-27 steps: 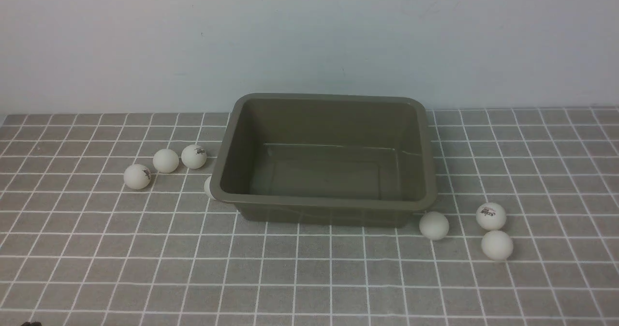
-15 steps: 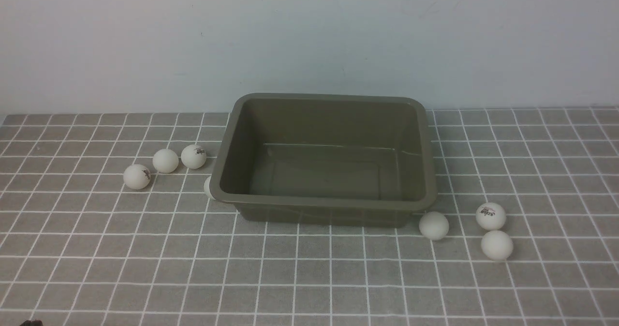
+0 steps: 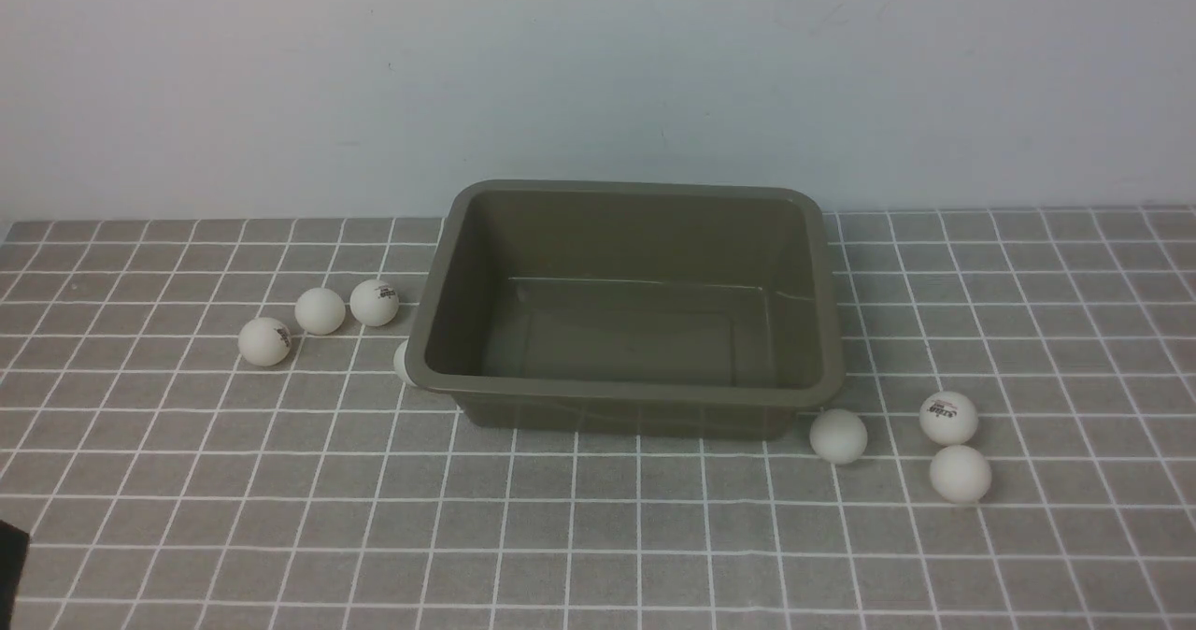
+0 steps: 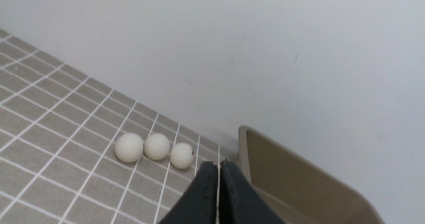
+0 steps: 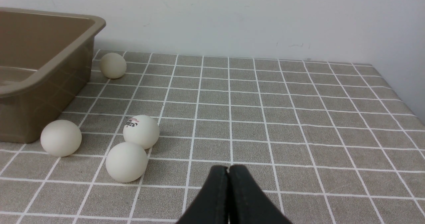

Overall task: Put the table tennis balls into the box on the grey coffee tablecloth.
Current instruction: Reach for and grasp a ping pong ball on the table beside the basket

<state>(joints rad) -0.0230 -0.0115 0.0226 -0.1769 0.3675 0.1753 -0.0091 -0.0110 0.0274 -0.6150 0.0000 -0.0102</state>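
Note:
The olive-brown box (image 3: 624, 394) stands empty at the middle of the grey coffee tablecloth (image 3: 598, 527). Three table tennis balls (image 3: 320, 310) lie in a row to its left, and another ball (image 3: 403, 363) peeks out from under the box's left rim. Three more balls (image 3: 838, 436) lie by its front right corner. In the left wrist view my left gripper (image 4: 218, 164) is shut and empty, with the row of balls (image 4: 156, 146) ahead of it beside the box (image 4: 298, 174). My right gripper (image 5: 228, 168) is shut and empty, and the nearest ball (image 5: 126, 162) lies a short way from its tips.
A pale wall runs right behind the box. One more ball (image 5: 113, 65) lies beside the box's right wall (image 5: 49, 67). A dark part of my left arm (image 3: 11, 565) shows at the lower left edge of the front view. The cloth's right edge (image 5: 398, 94) meets the wall.
The dark part of my left arm has come further into the front view at the lower left edge. The balls and the box have not moved.

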